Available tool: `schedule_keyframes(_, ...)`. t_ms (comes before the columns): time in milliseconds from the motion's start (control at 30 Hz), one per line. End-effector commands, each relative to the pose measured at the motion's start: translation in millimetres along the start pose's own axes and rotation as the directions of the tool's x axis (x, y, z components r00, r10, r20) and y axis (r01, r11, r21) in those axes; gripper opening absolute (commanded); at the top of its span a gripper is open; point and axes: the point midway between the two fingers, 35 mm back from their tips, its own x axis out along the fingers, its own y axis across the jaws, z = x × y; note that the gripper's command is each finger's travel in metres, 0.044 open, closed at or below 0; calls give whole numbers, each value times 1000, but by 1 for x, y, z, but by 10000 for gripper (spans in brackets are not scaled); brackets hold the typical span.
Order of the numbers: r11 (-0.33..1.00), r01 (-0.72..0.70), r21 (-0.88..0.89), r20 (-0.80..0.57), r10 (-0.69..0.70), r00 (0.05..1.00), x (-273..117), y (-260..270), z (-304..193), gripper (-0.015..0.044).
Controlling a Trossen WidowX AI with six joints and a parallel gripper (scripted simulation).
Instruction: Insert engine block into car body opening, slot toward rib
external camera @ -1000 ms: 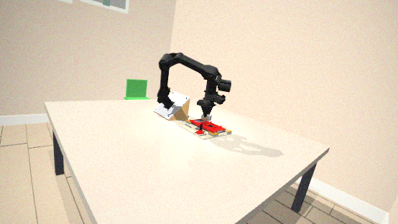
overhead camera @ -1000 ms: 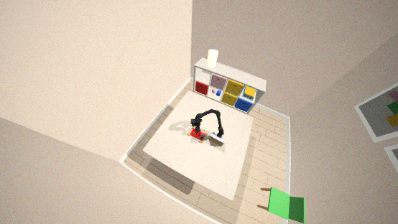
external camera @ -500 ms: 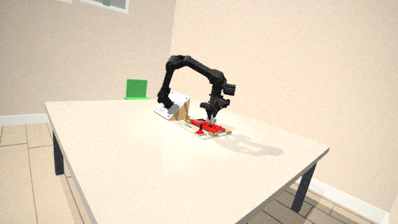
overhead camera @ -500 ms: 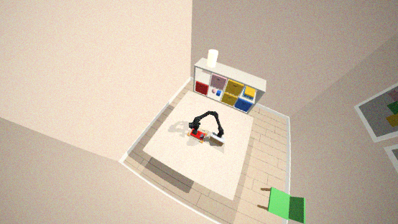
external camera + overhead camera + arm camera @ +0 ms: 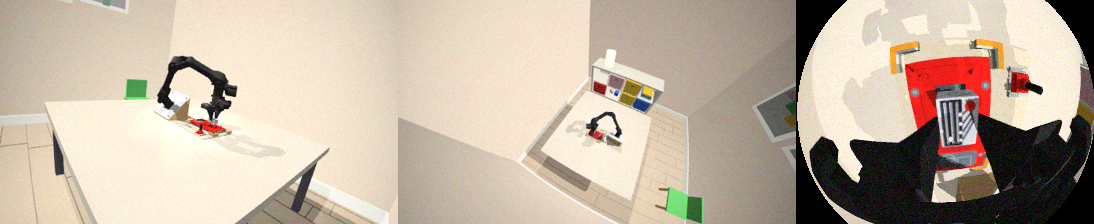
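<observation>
The red car body [image 5: 594, 136] [image 5: 202, 123] [image 5: 946, 72] lies flat on a pale board between orange corner brackets. The grey engine block [image 5: 215, 122] [image 5: 955, 125] has dark slots and a red round spot on its face in the wrist view. My gripper [image 5: 595, 132] [image 5: 214, 120] [image 5: 957, 119] is shut on the engine block and holds it upright over the middle of the car body. A dark strip of the opening [image 5: 951, 87] shows just beyond the block; the block hides the rest. I cannot tell whether its lower end is inside the opening. The rib is not clearly seen.
A red piece with a black stick [image 5: 200, 131] [image 5: 1019, 82] stands beside the car body. Orange brackets [image 5: 894, 60] [image 5: 997, 48] hold its corners. A wooden wedge [image 5: 616, 141] [image 5: 182, 112] [image 5: 977, 188] with a white sloped top stands past its other end, under the arm's base.
</observation>
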Motion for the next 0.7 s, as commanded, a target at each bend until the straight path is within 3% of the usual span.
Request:
schedule_keyframes(0,1000,-4,1,0,4,1000,0,1,0,160)
schedule_keyframes(667,999,-4,-39,0,4,1000,0,2,1,160)
